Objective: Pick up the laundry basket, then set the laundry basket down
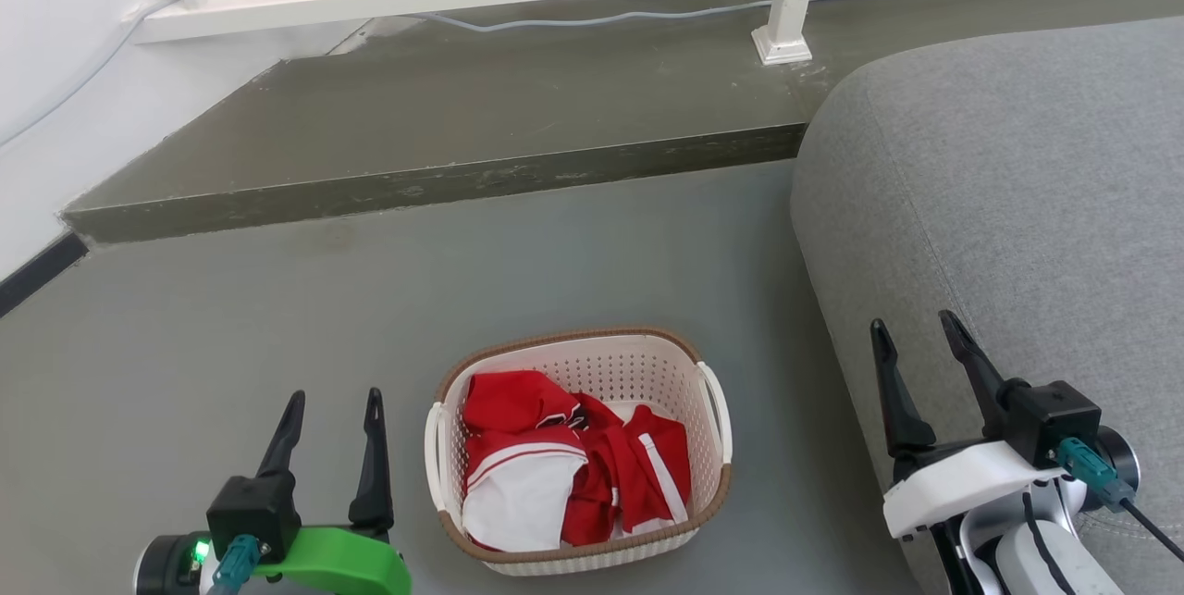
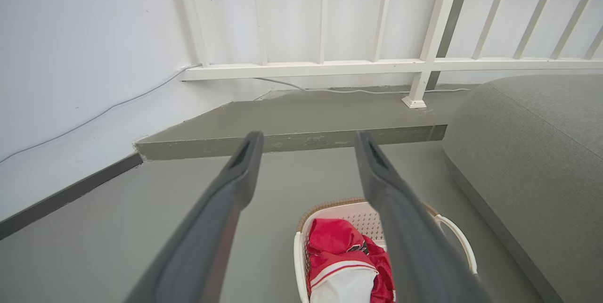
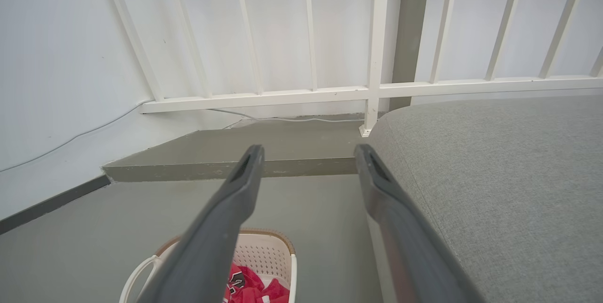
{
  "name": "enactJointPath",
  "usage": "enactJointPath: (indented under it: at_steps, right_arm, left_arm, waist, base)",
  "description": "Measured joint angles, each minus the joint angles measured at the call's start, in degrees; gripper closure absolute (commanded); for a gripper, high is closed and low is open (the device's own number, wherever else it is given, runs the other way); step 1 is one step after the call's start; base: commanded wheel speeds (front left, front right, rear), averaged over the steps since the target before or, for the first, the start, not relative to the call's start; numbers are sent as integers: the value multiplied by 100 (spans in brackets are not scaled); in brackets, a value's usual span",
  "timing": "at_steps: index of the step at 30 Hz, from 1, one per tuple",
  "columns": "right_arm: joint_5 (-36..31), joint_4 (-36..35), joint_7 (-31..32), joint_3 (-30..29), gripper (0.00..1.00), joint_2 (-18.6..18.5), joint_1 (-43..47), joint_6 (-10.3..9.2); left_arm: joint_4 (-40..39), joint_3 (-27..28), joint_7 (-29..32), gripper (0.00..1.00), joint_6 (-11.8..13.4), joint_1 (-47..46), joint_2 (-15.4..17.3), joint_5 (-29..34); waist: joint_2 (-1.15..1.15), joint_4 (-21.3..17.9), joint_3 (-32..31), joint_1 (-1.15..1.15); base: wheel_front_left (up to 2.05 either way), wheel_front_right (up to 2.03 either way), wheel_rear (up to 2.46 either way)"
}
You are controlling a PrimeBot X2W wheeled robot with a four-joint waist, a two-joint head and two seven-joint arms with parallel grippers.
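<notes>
The laundry basket (image 1: 610, 371) sits on the grey floor (image 1: 277, 317) at six o'clock in the head view, holding red and white clothes (image 1: 601, 461). The left gripper (image 1: 335, 394) hovers at seven o'clock, fingers spread and empty. The right gripper (image 1: 912, 320), also spread, hangs at four o'clock by the grey sofa (image 1: 999, 206).

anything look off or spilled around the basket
Nothing stands out. The laundry basket sits upright on the floor, its red and white clothes all inside, nothing spilled. The left gripper and right gripper hang open on either side, clear of it.
</notes>
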Motion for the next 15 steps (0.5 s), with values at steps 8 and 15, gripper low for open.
enactJointPath:
  at_steps: [8,15]
  right_arm:
    - [-1,10,0,-16,100,7,81,11]
    - [110,144,2,5,100,86,244,34]
  left_arm:
    - [-104,35,21,100,-2,21,-12,49]
    - [43,-24,23,100,-21,108,-54,-104]
  waist:
    - [0,1,18,0]
    - [0,9,16,0]
  base:
    - [0,0,0]
    - [0,0,0]
